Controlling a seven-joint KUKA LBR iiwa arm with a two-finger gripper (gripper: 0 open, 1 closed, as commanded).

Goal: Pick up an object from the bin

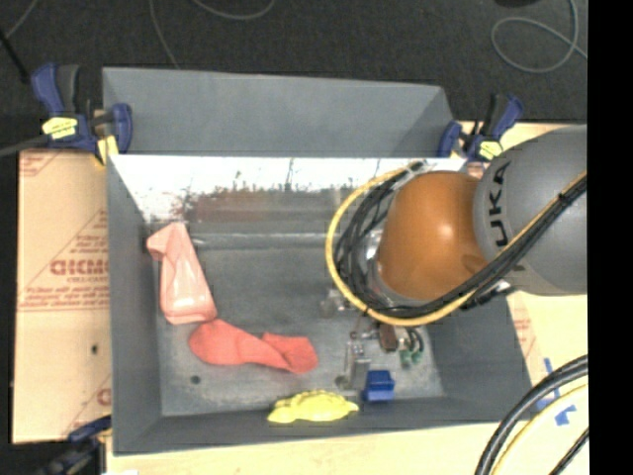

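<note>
My gripper (pixel 356 356) hangs low in the bin's front right part, under the arm's orange cover. Just below and to its right lies a small blue block (pixel 377 386), close to the gripper. A flat yellow thing (pixel 313 408) rests against the front wall, a little to the left of the blue block. A soft red-orange thing (pixel 252 347), long and crumpled, lies on the floor to the gripper's left, its near end a short gap away. Nothing is seen held in the gripper.
A pale pink, bag-like thing (pixel 181 275) lies by the left wall. A small green bit (pixel 410 355) shows to the gripper's right. The arm and its cables cover the bin's right side. Bare floor lies in the middle and back.
</note>
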